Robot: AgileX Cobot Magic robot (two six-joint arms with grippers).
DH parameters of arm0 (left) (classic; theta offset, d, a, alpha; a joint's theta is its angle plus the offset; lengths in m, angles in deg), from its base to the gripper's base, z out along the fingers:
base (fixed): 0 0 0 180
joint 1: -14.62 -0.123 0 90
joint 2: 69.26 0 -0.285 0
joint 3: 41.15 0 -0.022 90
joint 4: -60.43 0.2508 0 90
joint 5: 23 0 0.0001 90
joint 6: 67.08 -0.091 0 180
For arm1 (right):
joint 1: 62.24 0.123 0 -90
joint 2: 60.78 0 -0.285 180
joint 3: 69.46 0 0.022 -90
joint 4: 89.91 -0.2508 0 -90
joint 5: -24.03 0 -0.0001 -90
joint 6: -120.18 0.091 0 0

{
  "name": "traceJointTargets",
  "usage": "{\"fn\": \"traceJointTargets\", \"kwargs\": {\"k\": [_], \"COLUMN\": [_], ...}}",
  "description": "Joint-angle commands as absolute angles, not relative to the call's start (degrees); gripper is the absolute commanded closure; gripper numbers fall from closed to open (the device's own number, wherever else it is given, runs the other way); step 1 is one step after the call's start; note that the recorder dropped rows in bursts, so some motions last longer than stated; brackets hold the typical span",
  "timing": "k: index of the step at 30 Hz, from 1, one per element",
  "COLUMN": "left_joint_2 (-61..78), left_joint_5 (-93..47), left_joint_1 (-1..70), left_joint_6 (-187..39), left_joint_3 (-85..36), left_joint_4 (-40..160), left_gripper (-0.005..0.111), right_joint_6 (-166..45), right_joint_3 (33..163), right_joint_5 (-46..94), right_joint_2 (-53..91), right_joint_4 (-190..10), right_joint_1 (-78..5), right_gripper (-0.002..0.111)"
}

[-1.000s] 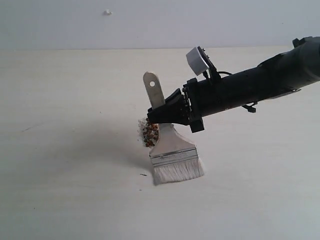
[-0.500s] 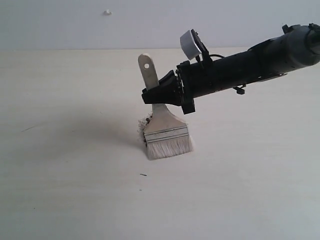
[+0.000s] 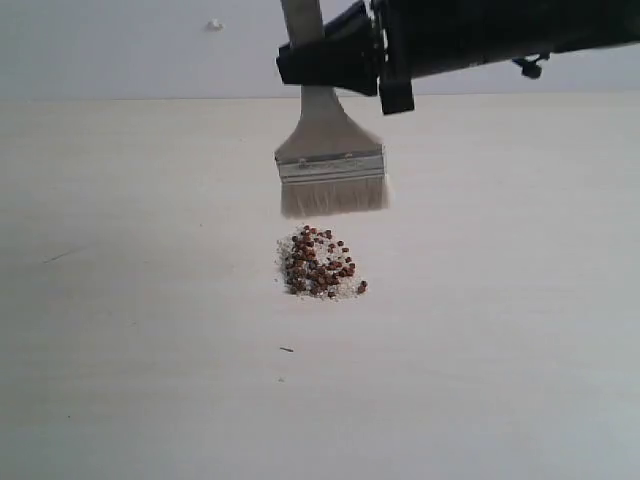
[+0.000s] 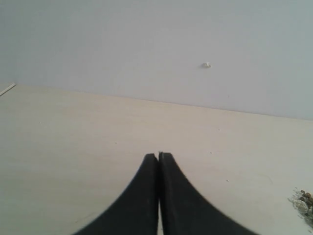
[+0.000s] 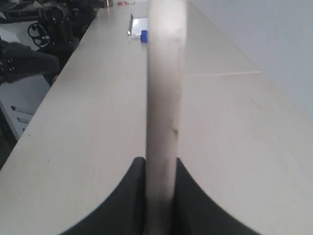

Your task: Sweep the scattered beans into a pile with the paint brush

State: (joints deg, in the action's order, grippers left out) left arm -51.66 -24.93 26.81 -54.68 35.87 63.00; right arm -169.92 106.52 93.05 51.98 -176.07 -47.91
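Dozens of beans (image 3: 320, 268) sit piled on the table (image 3: 120, 350); the brush (image 3: 330, 165) hangs above them, handle clamped in the right jaws. Left jaws are pressed together, empty.

You had a pale tabletop (image 3: 120, 400) before a plain grey wall (image 3: 120, 50) bearing one small white blob (image 3: 214, 24). A dark speck (image 3: 287, 349) lay on the wood (splinter or crumb, unclear). Farther along the table, a small blue object (image 5: 144, 35) sat just beside something flat and white (image 5: 138, 24).
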Motion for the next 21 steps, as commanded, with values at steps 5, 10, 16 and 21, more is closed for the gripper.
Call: {"fn": "traceJointTargets", "kwargs": {"k": [5,10,16,21], "left_joint_2": [-52.18,-52.18,-52.18,-52.18], "left_joint_5": [-24.80,-24.80,-24.80,-24.80], "left_joint_1": [26.61,26.61,26.61,26.61], "left_joint_6": [-54.87,-54.87,-54.87,-54.87], "left_joint_3": [36.06,36.06,36.06,36.06], "left_joint_4": [62.70,62.70,62.70,62.70], "left_gripper": [0.107,0.107,0.107,0.107], "right_joint_6": [-124.86,-92.11,-90.54,-103.71], "right_joint_3": [102.94,92.68,82.65,78.61], "right_joint_5": [51.35,26.24,8.30,0.49], "right_joint_2": [36.03,31.12,30.96,30.96], "right_joint_4": [-148.86,-125.34,-128.17,-142.65], "right_joint_1": [-42.61,-33.13,-28.18,-27.55], "right_gripper": [0.108,0.108,0.108,0.108]}}
